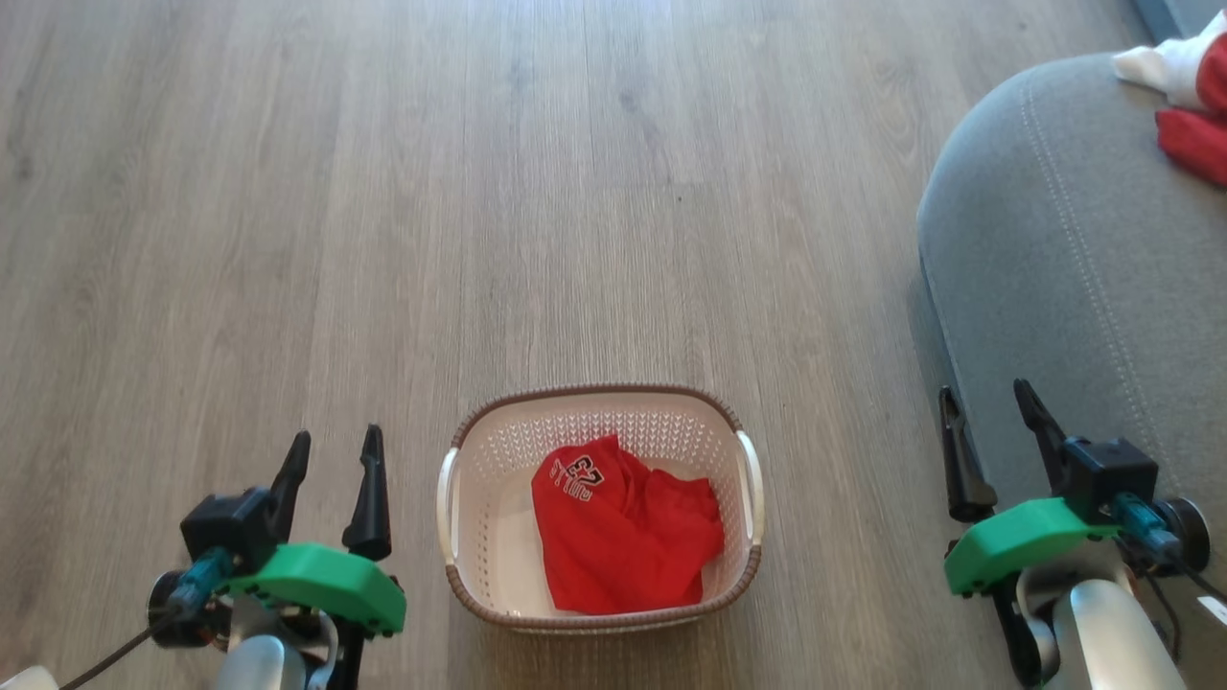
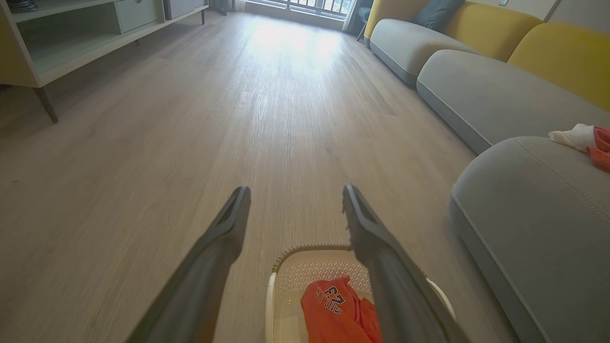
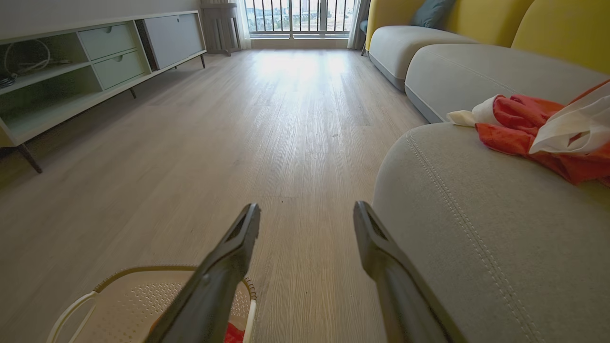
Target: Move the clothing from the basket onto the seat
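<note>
Floor (image 1: 383,192): bare wood planks, takes up most of the head view. Seat (image 1: 1054,287): big grey cushion at 3 o'clock, rounded edge facing the basket, pale stitch lines along it. Basket (image 1: 498,460): cream, brown rim, on the floor at 6 o'clock, a strip of floor between it and the seat.

Clothing: red garment (image 1: 623,537) with white lettering lies crumpled in the basket, toward its 4 o'clock side, lettering at 10 to 11. Red-and-white garment (image 1: 1193,115) is already on the seat, far up at 2 o'clock. So likely half done, one piece left to pick.

Left tool (image 1: 337,433): at 8 o'clock of the basket, fingers spread wide, nothing in it. Right tool (image 1: 984,387): at 3 o'clock of the basket, over the seat's edge, also wide and empty.

Doing the step well, as a judgement:
- go down into the basket with fingers wide, aim at the raised bunch in the middle of the red garment, not the flat hem near the wall
- keep fingertips off the perforated wall and rim; the basket looks light and could lift or slide
- pinch deep into the cloth, lift until it hangs clear of the rim, then carry toward 3 o'clock
- let go well in from the rounded edge so it cannot slip off
</note>
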Robot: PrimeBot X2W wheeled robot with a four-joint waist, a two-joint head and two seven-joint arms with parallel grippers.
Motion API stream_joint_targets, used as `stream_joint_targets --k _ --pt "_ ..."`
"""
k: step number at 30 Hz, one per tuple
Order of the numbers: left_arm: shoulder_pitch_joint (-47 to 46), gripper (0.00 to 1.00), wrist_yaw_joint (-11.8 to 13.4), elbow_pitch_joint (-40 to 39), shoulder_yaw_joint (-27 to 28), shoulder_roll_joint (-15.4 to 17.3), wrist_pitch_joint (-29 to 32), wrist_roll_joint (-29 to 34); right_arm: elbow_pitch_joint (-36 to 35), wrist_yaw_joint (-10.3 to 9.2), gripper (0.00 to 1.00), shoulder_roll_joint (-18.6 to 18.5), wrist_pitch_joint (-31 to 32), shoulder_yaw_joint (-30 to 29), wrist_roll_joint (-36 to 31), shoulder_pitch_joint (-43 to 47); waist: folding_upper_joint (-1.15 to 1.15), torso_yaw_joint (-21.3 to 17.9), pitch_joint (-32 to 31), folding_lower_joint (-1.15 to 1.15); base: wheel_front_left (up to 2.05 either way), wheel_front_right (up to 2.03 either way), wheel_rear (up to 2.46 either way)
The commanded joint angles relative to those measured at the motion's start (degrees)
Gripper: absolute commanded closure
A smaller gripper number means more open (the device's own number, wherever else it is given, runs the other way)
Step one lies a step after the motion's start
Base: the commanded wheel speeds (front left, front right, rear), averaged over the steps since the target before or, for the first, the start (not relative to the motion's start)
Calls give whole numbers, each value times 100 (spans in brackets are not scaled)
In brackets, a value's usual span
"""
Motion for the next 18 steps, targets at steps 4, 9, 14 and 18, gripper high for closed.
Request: stream_joint_targets --k 4,9,14,18 --pt "-279 0 25 -235 36 37 -30 -40 -376 -2 0 6 -38 51 18 -262 0 -26 375 0 0 0 0" --pt "-738 0 -12 -166 -301 37 -30 18 -647 -2 0 6 -38 -81 -47 -555 0 -41 1128 0 0 0 0" --pt "-1669 0 60 306 -871 37 -30 141 -990 -2 0 6 -38 -62 -116 -1070 0 -162 2244 0 0 0 0" --pt "-2370 0 124 829 -1216 37 61 228 -1190 -2 0 6 -38 -46 -89 -1418 0 -312 2892 0 0 0 0"
